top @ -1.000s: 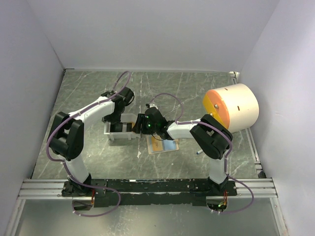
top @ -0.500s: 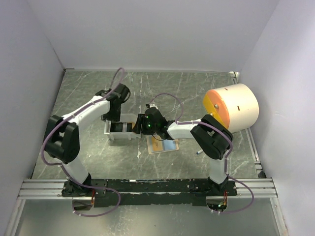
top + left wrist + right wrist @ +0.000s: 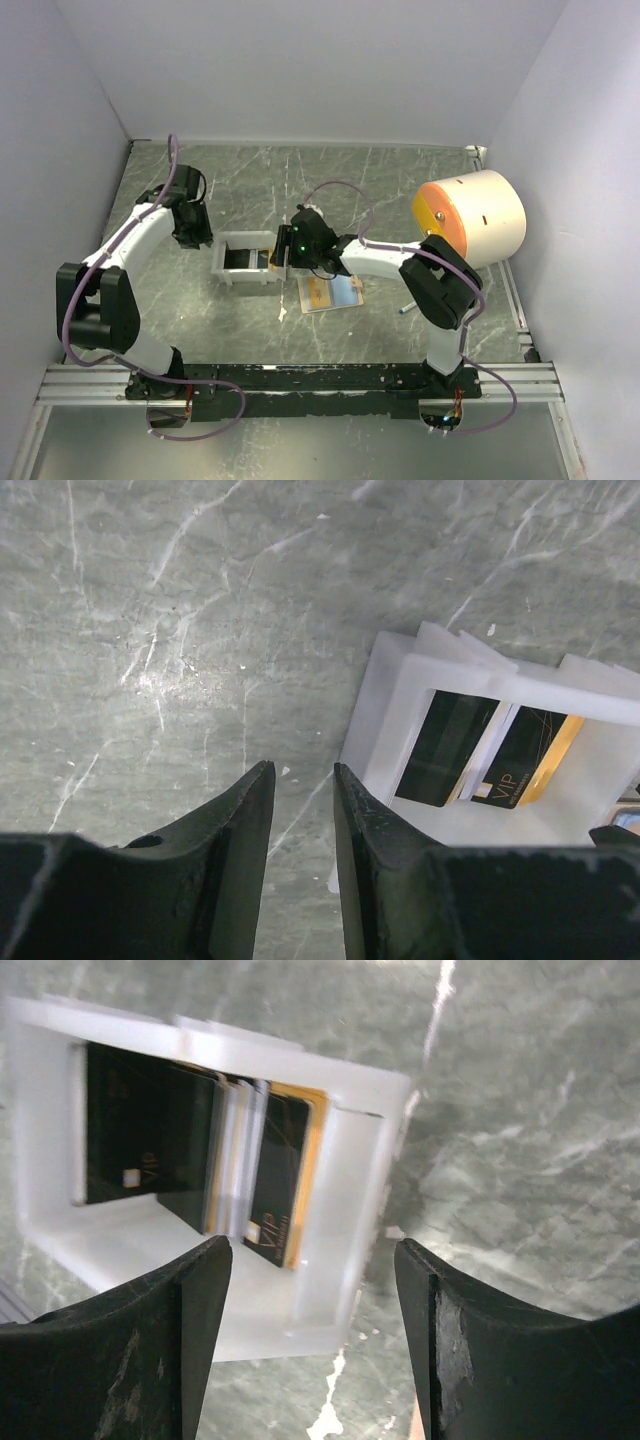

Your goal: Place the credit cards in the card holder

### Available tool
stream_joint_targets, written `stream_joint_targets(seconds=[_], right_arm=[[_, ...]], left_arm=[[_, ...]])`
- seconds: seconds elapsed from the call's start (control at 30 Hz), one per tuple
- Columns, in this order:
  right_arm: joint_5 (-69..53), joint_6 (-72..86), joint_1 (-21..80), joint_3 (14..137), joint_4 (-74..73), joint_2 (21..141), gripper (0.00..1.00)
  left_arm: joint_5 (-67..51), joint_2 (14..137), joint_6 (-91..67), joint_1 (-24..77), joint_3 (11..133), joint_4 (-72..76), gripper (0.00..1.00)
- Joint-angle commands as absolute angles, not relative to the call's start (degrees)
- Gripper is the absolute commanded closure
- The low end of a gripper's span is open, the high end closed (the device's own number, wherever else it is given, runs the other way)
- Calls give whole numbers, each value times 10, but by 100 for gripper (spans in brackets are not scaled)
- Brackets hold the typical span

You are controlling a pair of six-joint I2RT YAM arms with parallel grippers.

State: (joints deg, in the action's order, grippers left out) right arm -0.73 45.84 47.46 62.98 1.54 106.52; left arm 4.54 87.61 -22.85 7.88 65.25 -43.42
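Note:
Several credit cards stand on edge in a white tray (image 3: 222,264): a black one (image 3: 125,1140), some pale ones, and a black-and-gold VIP card (image 3: 280,1180). The same VIP card (image 3: 525,760) shows in the left wrist view. The tan card holder (image 3: 318,294) lies open on the table just right of the tray, with a bluish card (image 3: 346,290) on it. My right gripper (image 3: 312,1250) hangs open and empty over the tray's right wall (image 3: 350,1190). My left gripper (image 3: 302,770) is left of the tray (image 3: 390,710), above bare table, its jaws a narrow gap apart with nothing between them.
A big cream cylinder with an orange face (image 3: 470,218) lies at the right. A thin pen (image 3: 405,308) sits near the right arm's elbow. White walls close in the green marble table on three sides.
The left arm swung away from the tray to the left and its jaws narrowed. The right gripper shifted slightly toward the tray's right end and opened wider.

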Motion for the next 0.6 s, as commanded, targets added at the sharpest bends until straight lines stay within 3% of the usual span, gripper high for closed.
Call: stream_joint_targets(seconds=[0.0, 0.1, 0.57], right_arm=[[7, 464, 485, 665, 6, 1047, 32], [4, 468, 494, 683, 17, 1060, 30], [46, 440, 520, 830, -85, 1212, 24]], left_arm=[[-38, 882, -213, 51, 643, -407, 59], [-71, 886, -214, 45, 631, -392, 61], [-143, 885, -224, 42, 586, -360, 85]])
